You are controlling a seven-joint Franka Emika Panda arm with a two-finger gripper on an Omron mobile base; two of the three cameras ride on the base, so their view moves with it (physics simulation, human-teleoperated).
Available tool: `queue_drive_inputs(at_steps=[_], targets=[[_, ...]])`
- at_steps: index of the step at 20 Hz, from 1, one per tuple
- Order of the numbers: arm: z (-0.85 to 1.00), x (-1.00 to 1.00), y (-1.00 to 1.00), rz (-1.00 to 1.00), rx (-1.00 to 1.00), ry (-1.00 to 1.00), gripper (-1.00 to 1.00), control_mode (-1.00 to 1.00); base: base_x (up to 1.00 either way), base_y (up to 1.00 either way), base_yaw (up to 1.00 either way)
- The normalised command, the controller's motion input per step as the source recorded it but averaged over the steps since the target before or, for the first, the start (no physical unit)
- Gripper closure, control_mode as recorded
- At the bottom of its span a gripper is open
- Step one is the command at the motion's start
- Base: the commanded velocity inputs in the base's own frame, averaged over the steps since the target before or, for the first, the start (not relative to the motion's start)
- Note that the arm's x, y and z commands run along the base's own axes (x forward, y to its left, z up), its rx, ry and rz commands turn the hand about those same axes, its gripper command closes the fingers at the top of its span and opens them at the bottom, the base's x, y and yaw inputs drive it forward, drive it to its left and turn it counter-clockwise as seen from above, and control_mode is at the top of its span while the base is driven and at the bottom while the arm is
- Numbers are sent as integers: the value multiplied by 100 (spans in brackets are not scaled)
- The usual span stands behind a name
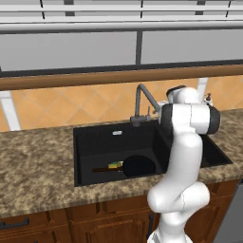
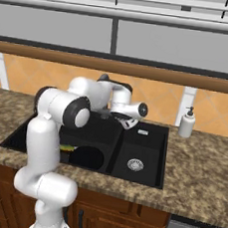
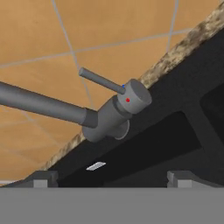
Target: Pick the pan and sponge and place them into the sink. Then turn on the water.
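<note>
Hand [image 3: 111, 178] stood wide open and empty, fingertips [image 3: 43, 178] spread well apart, aimed at the base of the faucet [image 3: 109, 114] at the back rim of the sink [image 1: 80, 156]. Faced the thin lever [image 3: 101, 81] jutting from the faucet's valve cap; near, but not yet touching, as far as could be told. Hovered over the divider between the basins in the right base view, hand [image 2: 127, 121].

Further out: pan [image 1: 138, 165] lay flat in the large basin, near its front wall, handle pointing left. Sponge [image 1: 115, 165] rested just beside the pan, on or against the handle; which of the two could not be told. Judged both placements done.

Saw no stream from the spout, so water judged still off. Left: pushing the lever to start the flow.

Soap dispenser [image 2: 187, 123] stood on the worktop [image 2: 199, 171] right of the sink, well apart from the hand.
</note>
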Motion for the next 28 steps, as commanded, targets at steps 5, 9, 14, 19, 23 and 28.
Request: queue_drive_inputs(at_steps=[5,9,14,19,23,28], targets=[[-20,26,0,0,0,-1,-100,-100,0,0,0],[-22,21,5,0,0,0,-100,-100,0,0,0],[-18,22,2,0,0,-1,-100,-100,0,0,0],[-7,18,0,0,0,-6,-100,-100,0,0,0],[-11,22,0,0,0,-3,-100,-100,0,0,0],[-6,19,6,0,0,0,-100,-100,0,0,0]])
